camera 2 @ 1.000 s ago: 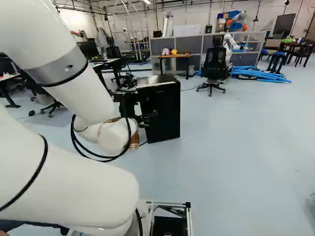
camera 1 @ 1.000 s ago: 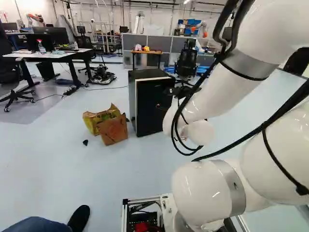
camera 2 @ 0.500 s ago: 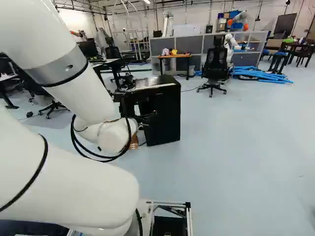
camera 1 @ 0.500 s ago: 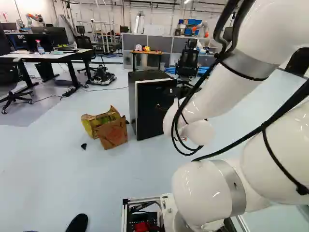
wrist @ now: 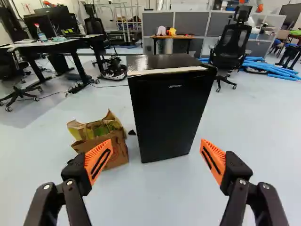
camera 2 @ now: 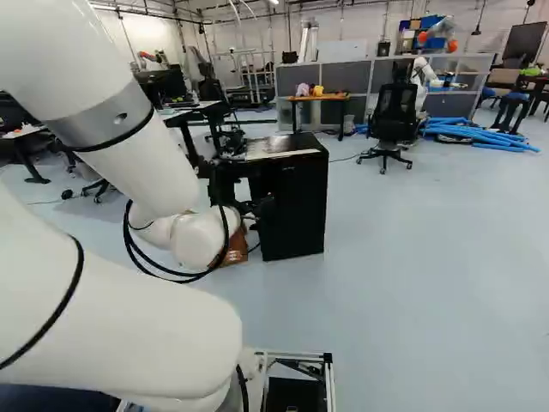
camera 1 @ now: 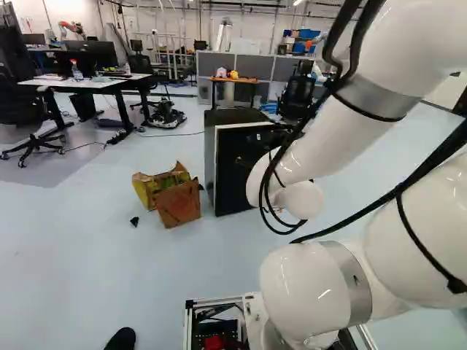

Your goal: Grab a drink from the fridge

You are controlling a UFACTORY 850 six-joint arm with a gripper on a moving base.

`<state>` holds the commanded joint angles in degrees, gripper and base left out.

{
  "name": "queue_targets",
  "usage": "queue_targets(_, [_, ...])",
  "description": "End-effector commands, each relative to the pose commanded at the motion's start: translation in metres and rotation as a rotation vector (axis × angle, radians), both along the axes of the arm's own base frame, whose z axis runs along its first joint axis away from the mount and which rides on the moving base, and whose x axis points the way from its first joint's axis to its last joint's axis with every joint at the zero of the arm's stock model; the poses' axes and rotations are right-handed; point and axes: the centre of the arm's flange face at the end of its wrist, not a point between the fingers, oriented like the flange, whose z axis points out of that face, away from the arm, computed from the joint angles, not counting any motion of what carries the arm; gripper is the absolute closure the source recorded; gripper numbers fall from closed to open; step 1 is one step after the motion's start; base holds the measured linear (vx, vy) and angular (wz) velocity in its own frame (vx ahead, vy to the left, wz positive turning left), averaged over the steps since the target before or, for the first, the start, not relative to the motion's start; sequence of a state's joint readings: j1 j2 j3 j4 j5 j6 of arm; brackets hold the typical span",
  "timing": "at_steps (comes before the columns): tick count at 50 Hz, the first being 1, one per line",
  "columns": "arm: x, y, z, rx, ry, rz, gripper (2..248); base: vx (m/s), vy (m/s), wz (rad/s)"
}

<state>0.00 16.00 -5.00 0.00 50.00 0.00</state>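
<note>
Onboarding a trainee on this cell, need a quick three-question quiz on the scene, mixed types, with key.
1. True or false: the end effector is gripping a drink.
2. Which stands closest to the fridge?
A) blue tubes
B) open brown package
C) white-topped desk
3. Fill in: the finger pads are ____.

Key: 1 false, it stands open with nothing between its fingers; 2 B; 3 orange.
</note>
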Motion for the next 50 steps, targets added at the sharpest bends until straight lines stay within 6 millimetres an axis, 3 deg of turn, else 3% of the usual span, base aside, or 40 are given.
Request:
queue_targets(25, [0.0000,0.0000,0.0000,0.000,0.000,0.000,3,0.107,0.033,0.160])
queue_targets(50, [0.0000,0.0000,0.0000,0.000,0.000,0.000,3,0.079,-0.015,0.019])
